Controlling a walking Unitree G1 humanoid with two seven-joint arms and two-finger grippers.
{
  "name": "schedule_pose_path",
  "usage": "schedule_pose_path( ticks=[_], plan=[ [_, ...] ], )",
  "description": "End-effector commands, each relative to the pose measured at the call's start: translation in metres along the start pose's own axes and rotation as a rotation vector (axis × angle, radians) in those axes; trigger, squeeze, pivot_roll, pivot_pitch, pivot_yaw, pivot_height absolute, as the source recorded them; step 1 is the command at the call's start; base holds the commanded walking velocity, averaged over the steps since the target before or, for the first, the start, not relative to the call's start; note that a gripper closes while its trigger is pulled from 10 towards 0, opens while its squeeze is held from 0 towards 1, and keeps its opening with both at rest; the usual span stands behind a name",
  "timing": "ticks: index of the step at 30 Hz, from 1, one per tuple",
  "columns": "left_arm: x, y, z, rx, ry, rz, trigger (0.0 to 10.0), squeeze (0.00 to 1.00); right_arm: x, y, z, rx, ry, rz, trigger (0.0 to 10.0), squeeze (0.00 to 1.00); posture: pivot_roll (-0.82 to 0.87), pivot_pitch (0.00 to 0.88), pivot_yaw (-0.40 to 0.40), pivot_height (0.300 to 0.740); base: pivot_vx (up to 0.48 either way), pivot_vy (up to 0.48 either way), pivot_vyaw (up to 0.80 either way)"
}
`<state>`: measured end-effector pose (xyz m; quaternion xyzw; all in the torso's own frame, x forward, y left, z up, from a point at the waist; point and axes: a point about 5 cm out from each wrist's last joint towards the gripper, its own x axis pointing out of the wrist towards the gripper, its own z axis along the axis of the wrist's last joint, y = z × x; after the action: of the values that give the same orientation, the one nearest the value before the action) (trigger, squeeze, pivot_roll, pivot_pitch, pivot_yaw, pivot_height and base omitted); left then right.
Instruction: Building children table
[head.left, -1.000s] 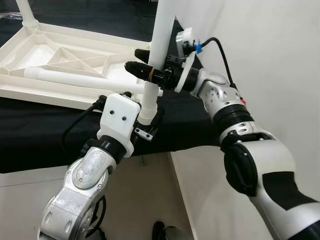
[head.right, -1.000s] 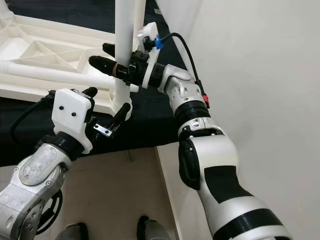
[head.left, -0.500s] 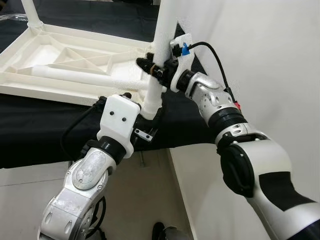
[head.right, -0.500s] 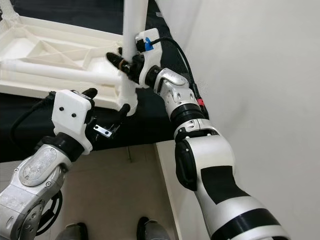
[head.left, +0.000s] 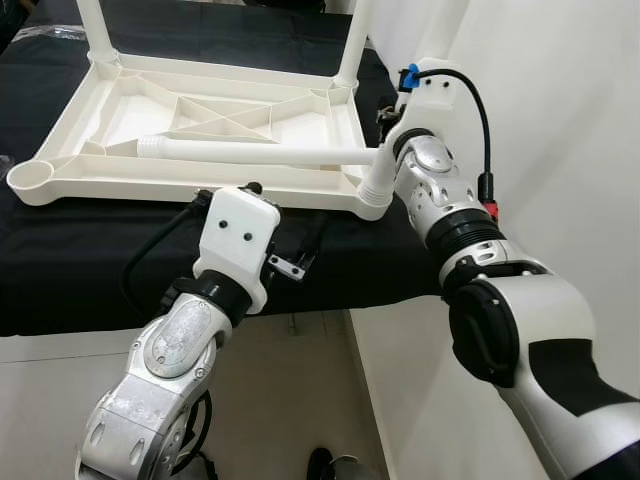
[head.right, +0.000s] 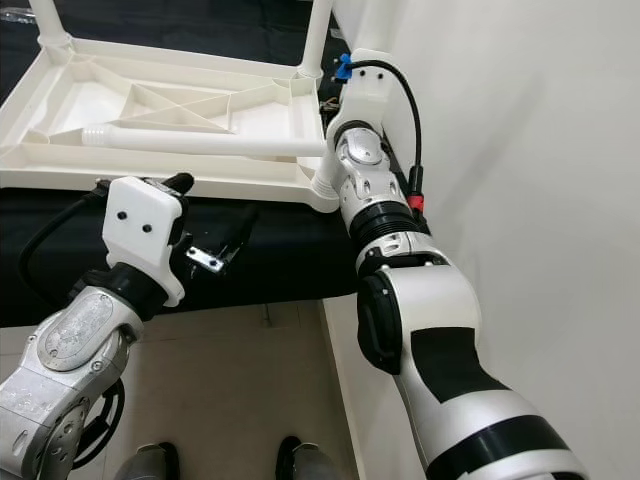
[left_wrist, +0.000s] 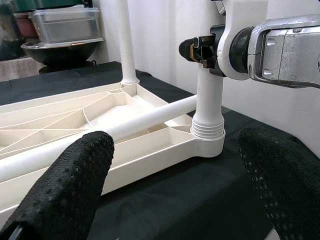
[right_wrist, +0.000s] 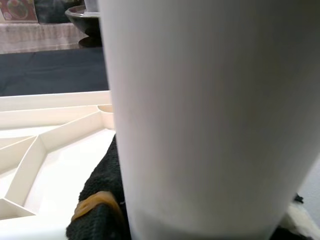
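The upturned tabletop looks like moulded cream-white plastic, smooth with a dull sheen along its ribs. The table leg standing in its near corner socket is the same smooth plastic, faintly glossy, with a ridged collar. A loose leg lying across the ribs matches. The cloth beneath is black and matt. The left gripper's fingers are black, rough and pebbled. The right arm shows brushed silver metal and glossy white shell.

No readable text, labels, brands or numbers anywhere
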<state>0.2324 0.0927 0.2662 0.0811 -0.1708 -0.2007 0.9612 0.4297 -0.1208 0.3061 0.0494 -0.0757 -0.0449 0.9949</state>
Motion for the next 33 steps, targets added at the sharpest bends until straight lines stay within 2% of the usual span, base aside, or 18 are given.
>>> schedule_pose_path(
  ticks=[1,2,4,5,6,8,10,15,17,19,20,21,22,25,26,28,29,33],
  plan=[
    [0.001,-0.002,-0.002,0.005,0.008,-0.009,10.0,0.00,-0.002,0.001,-0.018,-0.006,0.108,-0.001,0.2,0.00,0.08,0.177,-0.172,0.740,0.000,0.000,0.00],
    [0.001,-0.002,-0.002,0.006,0.010,-0.009,10.0,0.00,-0.002,0.011,-0.011,0.016,0.074,0.064,10.0,0.00,0.08,0.180,-0.172,0.740,0.000,0.000,0.00],
    [0.001,-0.002,-0.002,0.006,0.010,-0.009,10.0,0.00,-0.002,0.011,-0.011,0.016,0.074,0.064,10.0,0.00,0.08,0.180,-0.172,0.740,0.000,0.000,0.00],
    [0.000,-0.001,-0.003,0.007,0.011,-0.009,10.0,0.00,-0.002,0.017,-0.005,0.023,0.049,0.095,10.0,1.00,0.08,0.181,-0.172,0.740,0.000,0.000,0.00],
    [0.000,-0.001,-0.003,0.007,0.011,-0.009,10.0,0.00,-0.002,0.017,-0.005,0.023,0.049,0.095,10.0,1.00,0.08,0.181,-0.172,0.740,0.000,0.000,0.00],
    [0.000,-0.001,-0.003,0.008,0.012,-0.007,10.0,0.00,-0.002,0.027,0.008,0.066,-0.015,0.187,10.0,1.00,0.08,0.181,-0.172,0.740,0.000,0.000,0.00],
    [0.001,0.000,-0.003,0.009,0.012,-0.006,10.0,0.00,-0.002,0.028,0.018,0.116,-0.049,0.262,10.0,1.00,0.08,0.182,-0.173,0.740,0.000,0.000,0.00],
    [0.001,0.000,-0.003,0.011,0.012,-0.005,10.0,0.00,-0.003,0.030,0.027,0.198,-0.066,0.399,10.0,1.00,0.08,0.182,-0.172,0.740,0.000,0.000,0.00],
    [0.001,0.000,-0.003,0.014,0.011,-0.004,10.0,0.00,-0.005,0.031,0.035,0.252,-0.089,0.565,10.0,1.00,0.08,0.183,-0.173,0.740,0.000,0.000,0.00],
    [0.001,0.000,-0.003,0.014,0.011,-0.004,10.0,0.00,-0.005,0.031,0.035,0.252,-0.089,0.565,10.0,1.00,0.08,0.183,-0.173,0.740,0.000,0.000,0.00],
    [0.001,0.001,-0.002,0.014,0.010,-0.003,10.0,0.00,-0.009,0.031,0.040,0.243,-0.118,0.731,10.0,1.00,0.08,0.183,-0.171,0.740,0.000,0.000,0.00],
    [0.001,0.001,-0.002,0.013,0.009,-0.004,10.0,0.00,-0.011,0.032,0.042,0.246,-0.126,0.800,10.0,1.00,0.08,0.183,-0.171,0.740,0.000,0.000,0.00],
    [0.001,0.001,-0.002,0.013,0.009,-0.004,10.0,0.00,-0.011,0.032,0.042,0.246,-0.126,0.800,10.0,1.00,0.08,0.183,-0.171,0.740,0.000,0.000,0.00],
    [0.001,-0.001,-0.001,0.004,0.005,-0.015,10.0,0.00,-0.018,0.034,0.040,0.264,-0.114,0.986,10.0,1.00,0.08,0.184,-0.171,0.740,0.000,0.000,0.00],
    [0.001,-0.001,-0.001,0.004,0.005,-0.015,10.0,0.00,-0.018,0.034,0.040,0.264,-0.114,0.986,10.0,1.00,0.08,0.184,-0.171,0.740,0.000,0.000,0.00],
    [0.001,-0.001,0.000,0.002,0.004,-0.018,10.0,0.00,-0.025,0.037,0.033,0.229,-0.095,1.120,10.0,1.00,0.08,0.185,-0.172,0.740,0.000,0.000,0.00],
    [0.001,-0.001,0.000,0.002,0.004,-0.018,10.0,0.00,-0.025,0.037,0.033,0.229,-0.095,1.120,10.0,1.00,0.08,0.185,-0.172,0.740,0.000,0.000,0.00],
    [0.001,-0.001,-0.001,0.003,0.006,-0.015,10.0,0.00,-0.033,0.041,0.024,0.185,-0.083,1.275,10.0,1.00,0.08,0.188,-0.172,0.740,0.000,0.000,0.00]
  ],
)
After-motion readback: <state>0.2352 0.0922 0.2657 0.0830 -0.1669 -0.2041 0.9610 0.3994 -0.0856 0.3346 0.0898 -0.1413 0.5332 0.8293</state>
